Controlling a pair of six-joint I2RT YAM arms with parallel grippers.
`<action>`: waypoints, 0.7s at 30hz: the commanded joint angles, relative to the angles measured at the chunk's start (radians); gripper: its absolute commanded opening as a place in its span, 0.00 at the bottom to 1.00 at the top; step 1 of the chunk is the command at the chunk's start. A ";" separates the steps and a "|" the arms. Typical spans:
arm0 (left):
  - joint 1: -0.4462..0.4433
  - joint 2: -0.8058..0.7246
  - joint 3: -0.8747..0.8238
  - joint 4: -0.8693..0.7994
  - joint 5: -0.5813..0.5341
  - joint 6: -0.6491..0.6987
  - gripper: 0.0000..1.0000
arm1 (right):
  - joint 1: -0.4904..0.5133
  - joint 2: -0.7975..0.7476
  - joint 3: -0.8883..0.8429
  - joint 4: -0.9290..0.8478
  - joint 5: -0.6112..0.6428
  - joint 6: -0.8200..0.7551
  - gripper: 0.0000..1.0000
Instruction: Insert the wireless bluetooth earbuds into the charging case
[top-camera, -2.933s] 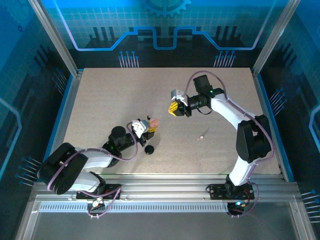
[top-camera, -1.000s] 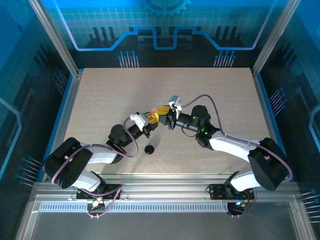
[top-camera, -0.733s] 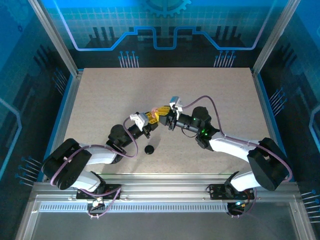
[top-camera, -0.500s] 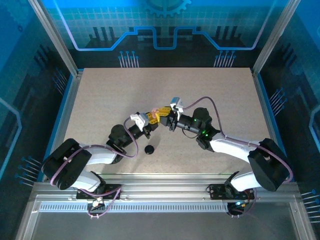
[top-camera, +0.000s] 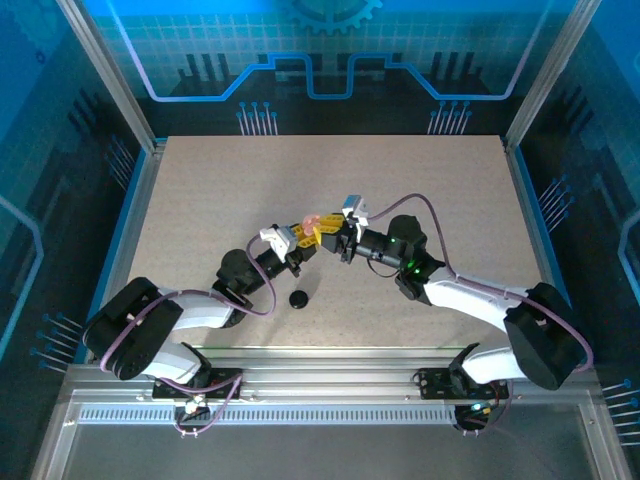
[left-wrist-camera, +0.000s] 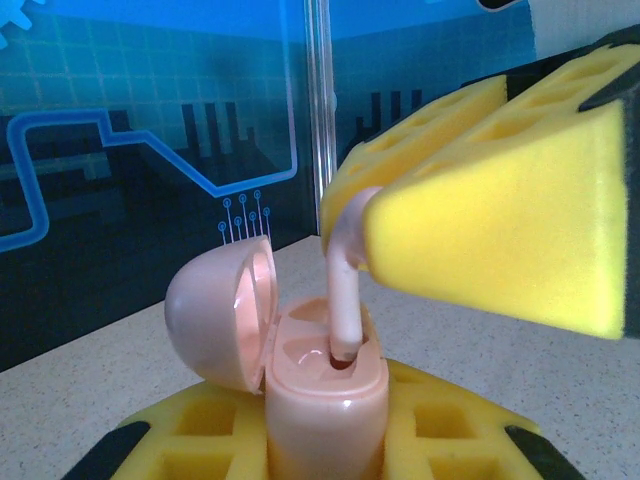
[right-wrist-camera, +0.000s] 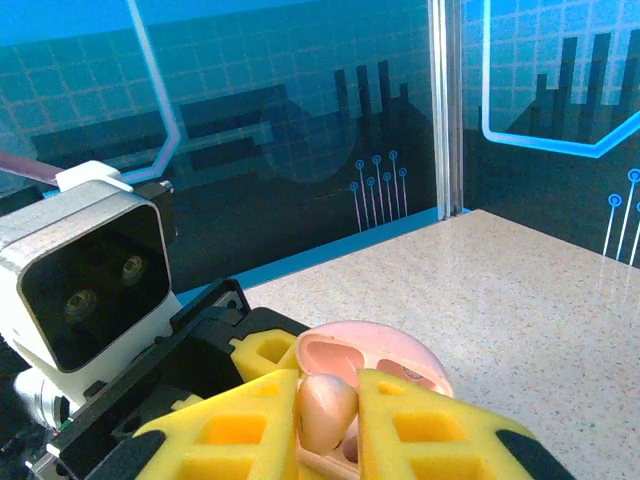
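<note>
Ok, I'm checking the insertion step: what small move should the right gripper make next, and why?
Probably press the right gripper slightly down: the pale pink earbud it pinches has only its stem tip in a socket of the open pink rounded charging case held by the left gripper, so it seems not yet seated.

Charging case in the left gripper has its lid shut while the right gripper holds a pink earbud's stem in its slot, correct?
No, the lid is open, swung back from the charging case; the left wrist view shows it. The rest stands.
</note>
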 joint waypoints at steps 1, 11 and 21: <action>-0.004 -0.022 0.011 0.059 -0.011 0.021 0.14 | 0.014 -0.031 -0.008 -0.040 -0.012 -0.027 0.20; -0.007 -0.015 0.008 0.059 -0.007 0.060 0.14 | 0.014 -0.040 0.016 -0.098 -0.027 -0.052 0.19; -0.039 0.015 0.007 0.059 -0.033 0.162 0.14 | 0.015 -0.092 0.046 -0.229 -0.013 -0.116 0.19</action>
